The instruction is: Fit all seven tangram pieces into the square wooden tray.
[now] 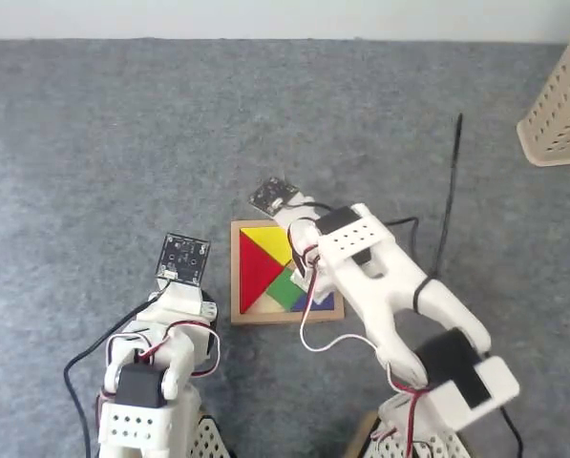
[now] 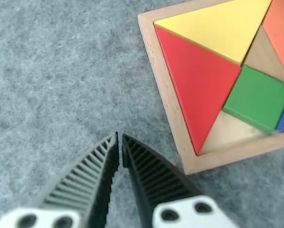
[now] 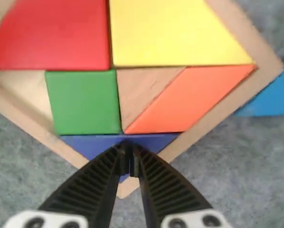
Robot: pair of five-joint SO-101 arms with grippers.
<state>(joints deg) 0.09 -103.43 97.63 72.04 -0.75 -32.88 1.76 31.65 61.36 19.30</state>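
Grey felt [image 2: 46, 71] lies under my fingers [image 2: 92, 175] and runs far ahead to a pale wall [image 1: 265, 17]; a cream perforated basket [image 1: 559, 105] stands far off right of them.

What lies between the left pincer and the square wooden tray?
Only bare grey felt cloth, seen in the left wrist view between the left pincer and the square wooden tray.

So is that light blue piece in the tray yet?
Out. The light blue piece lies beyond the tray rim, not among the fitted pieces.
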